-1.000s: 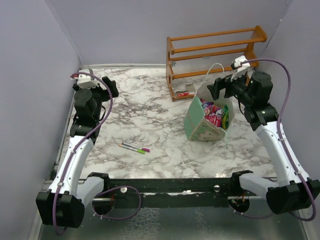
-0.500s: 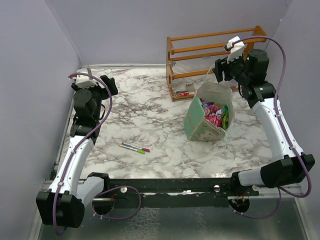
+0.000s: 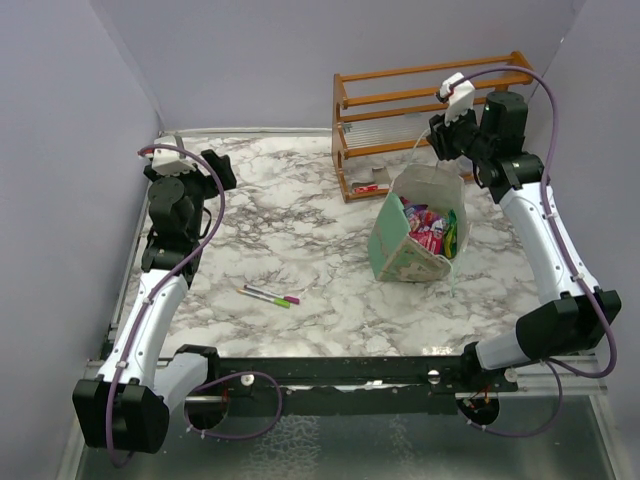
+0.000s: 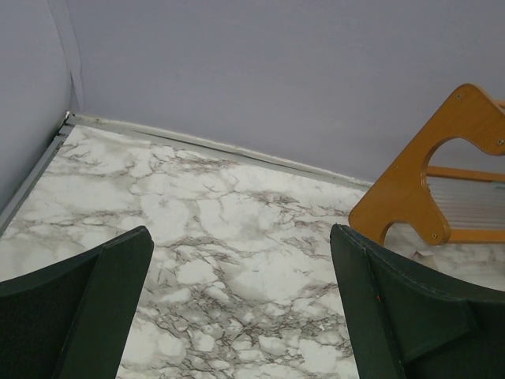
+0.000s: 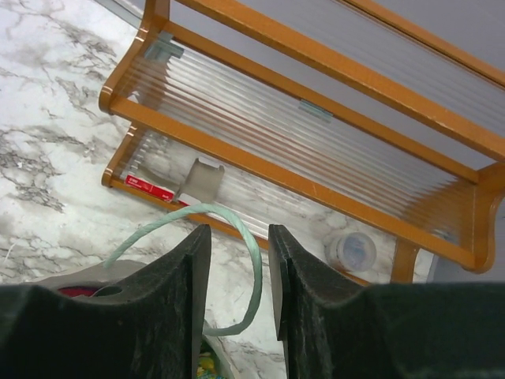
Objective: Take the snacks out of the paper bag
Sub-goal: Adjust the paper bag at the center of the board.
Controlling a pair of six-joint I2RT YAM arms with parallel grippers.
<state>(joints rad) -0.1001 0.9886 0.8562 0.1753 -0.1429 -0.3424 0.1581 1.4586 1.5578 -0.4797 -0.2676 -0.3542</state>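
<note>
Snacks [image 3: 428,228] are all inside the paper bag [image 3: 400,255], a jumble of pink, red and green packets showing through its open mouth; none lies out on the counter [image 3: 300,220]. The bag stands at the right of the counter, just in front of the wooden rack [image 4: 410,185].

Over the last second the right end effector [image 5: 239,245] has moved across from beside the bag's mouth to a spot above its far rim, close to the rack. The bag's far wall and mouth look much as before. We judge that this is bag-handling, opening or steadying it, and that unloading has not begun.

Its jaws stand a narrow gap apart, wider than the pale cord handle [image 5: 251,260] that loops through that gap, so they are not clamped on it. We cannot tell whether the cord hangs hooked over one finger.

The left end effector [image 4: 239,237] has not moved: jaws spread wide, holding nothing, above bare counter at the far left, well apart from the bag.

Much is hidden. The bag's walls cover the lower packets, so we cannot count them. In the right wrist view the fingers block nearly all of the bag, leaving only a sliver of rim, the cord handle and glimpses of packets. A small round clear object [image 5: 351,251] by the rack's foot is too blurred to name.
</note>
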